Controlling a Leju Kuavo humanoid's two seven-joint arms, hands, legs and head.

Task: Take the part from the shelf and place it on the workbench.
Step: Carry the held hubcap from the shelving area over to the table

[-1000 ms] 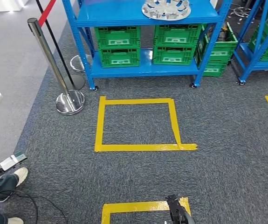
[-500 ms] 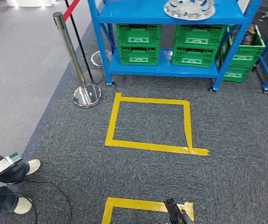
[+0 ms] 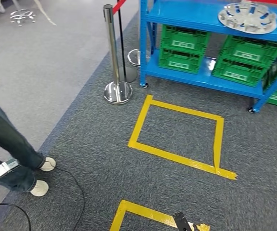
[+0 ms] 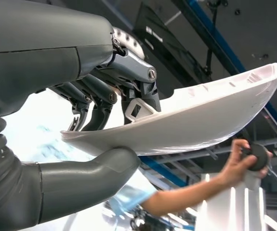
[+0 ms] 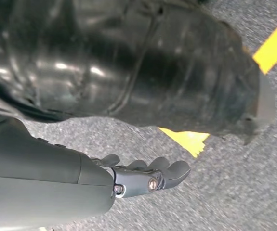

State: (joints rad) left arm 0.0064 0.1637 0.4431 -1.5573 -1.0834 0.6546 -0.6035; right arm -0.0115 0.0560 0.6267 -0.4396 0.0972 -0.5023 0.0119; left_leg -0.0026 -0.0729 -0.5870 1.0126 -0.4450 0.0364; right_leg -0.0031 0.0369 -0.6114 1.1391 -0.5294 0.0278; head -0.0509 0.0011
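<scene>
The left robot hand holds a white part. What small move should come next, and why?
Probably keep turning away from the blue metal shelf toward the workbench: the left robot hand already grips the white curved plastic part, and I see no workbench ahead.

A workshop or warehouse floor: blue shelving with green crates, yellow tape squares on carpet, a barrier post at 12 o'clock.

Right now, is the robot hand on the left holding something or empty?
Holding. In the left wrist view the left robot hand grips a white curved part, its thumb under the part and its dark fingers over the top.
</scene>
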